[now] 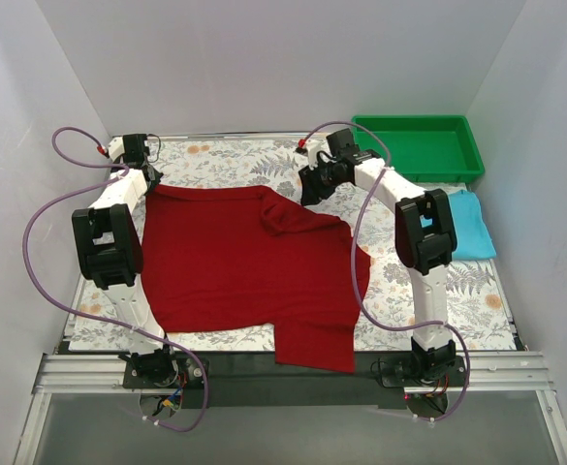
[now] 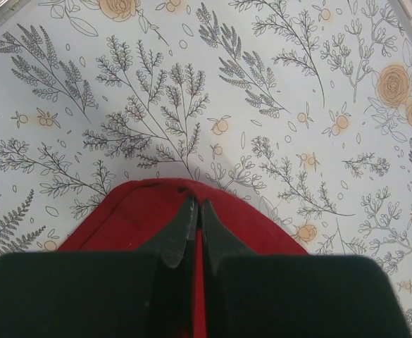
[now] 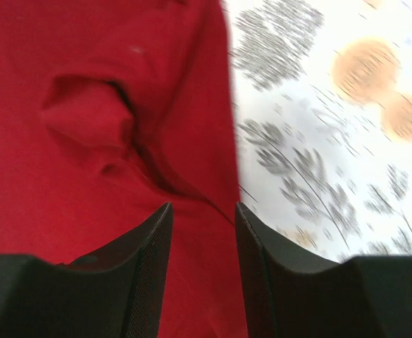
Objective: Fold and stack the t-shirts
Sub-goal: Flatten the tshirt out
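Pinching the far left corner of the dark red t-shirt with the left pincer: tips pressed together, thin sliver of red showing between them, cloth gathered into a small rounded hump at the tips. Floral tablecloth bare beyond that hump.

Hovering with the right pincer over the shirt's far right edge: fingers apart, nothing gripped between them. Seen in the gap: red cloth and the hem line, tablecloth just to the right. Noted left of the fingers: a puckered dimple with creases running toward the hem. Contact with cloth: cannot tell.

Spread mostly flat across the middle of the bench, plain red, no print. Rumpled at the far side, with a folded-over flap and a ridge running right. Draped at the near right, one portion reaching over the bench's near edge.

Lying at the right edge of the bench: light turquoise blue t-shirt, folded into a small rectangle, partly hidden behind the right arm, just beside the green tray, well apart from the red one.
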Controlling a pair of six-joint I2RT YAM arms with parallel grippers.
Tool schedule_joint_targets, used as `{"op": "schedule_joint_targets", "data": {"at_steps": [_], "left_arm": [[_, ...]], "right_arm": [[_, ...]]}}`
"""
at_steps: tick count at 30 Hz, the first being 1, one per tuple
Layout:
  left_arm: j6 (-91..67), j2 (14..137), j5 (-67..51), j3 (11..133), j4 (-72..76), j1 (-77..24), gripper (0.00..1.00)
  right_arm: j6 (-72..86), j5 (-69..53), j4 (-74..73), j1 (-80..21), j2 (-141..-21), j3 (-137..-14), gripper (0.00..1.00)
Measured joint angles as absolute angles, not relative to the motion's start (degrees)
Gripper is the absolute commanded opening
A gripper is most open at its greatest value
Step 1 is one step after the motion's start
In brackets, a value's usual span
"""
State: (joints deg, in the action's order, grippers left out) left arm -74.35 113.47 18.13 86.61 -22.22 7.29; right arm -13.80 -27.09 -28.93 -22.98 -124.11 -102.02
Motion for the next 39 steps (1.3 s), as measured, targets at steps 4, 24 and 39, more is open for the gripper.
{"op": "schedule_joint_targets", "data": {"at_steps": [4, 24, 39], "left_arm": [[-74.32, 113.47, 18.11, 86.61, -22.22, 7.29, 0.0], [-74.3, 113.47, 18.09, 86.61, -22.22, 7.29, 0.0], [-74.3, 113.49, 18.0, 86.61, -22.22, 7.29, 0.0]], "right_arm": [[-16.05, -31.31, -27.9, -24.21, -126.96, -103.2, 0.41], [-22.37, -40.49, -30.04, -26.44, -131.74, -103.42, 0.39], [-24.08, -45.63, -33.12, -26.5, -131.7, -103.42, 0.42]]}}
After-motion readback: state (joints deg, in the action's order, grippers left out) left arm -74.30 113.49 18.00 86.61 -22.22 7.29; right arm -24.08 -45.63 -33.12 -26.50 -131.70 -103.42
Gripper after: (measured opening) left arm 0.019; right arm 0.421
